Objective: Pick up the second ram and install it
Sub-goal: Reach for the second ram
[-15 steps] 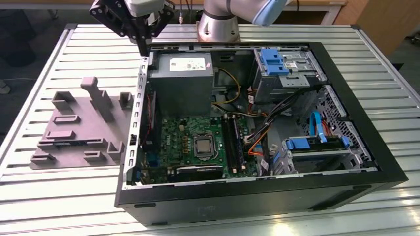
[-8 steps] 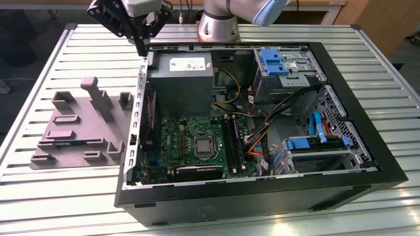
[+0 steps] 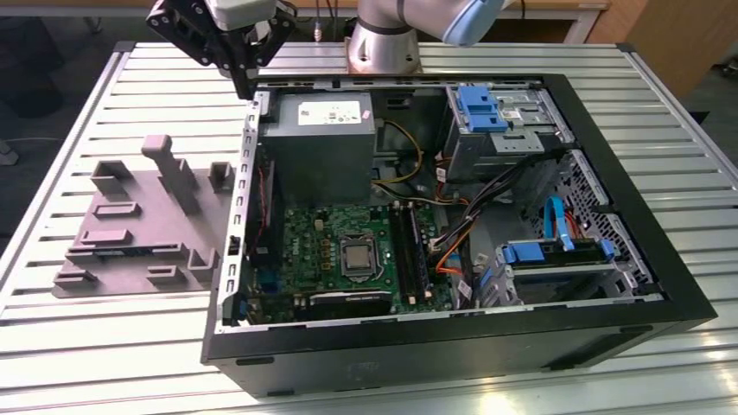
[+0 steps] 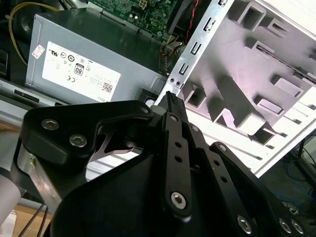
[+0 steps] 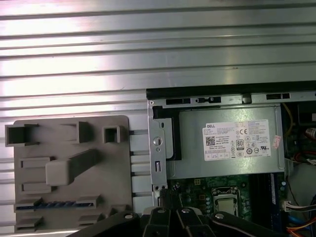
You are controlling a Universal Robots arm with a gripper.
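Note:
The second ram (image 5: 54, 204) is a thin dark blue stick lying in a slot of the grey moulded tray (image 5: 106, 173); in the exterior view the ram (image 3: 121, 252) shows as a bluish strip near the tray's (image 3: 138, 194) front. My gripper (image 3: 244, 86) hangs above the back left corner of the open computer case (image 3: 461, 346), well apart from the ram. Its black fingers (image 4: 171, 106) stand closed together with nothing between them. The long black motherboard slots (image 3: 410, 251) lie inside the case beside the processor socket (image 3: 358, 257).
The case stands on a slatted metal table (image 3: 381, 56), the tray to the exterior view's left of it. Inside are a grey power supply (image 3: 317, 130), blue drive bays (image 3: 485, 108) and loose cables (image 3: 461, 233). The arm's base (image 3: 381, 39) rises behind the case.

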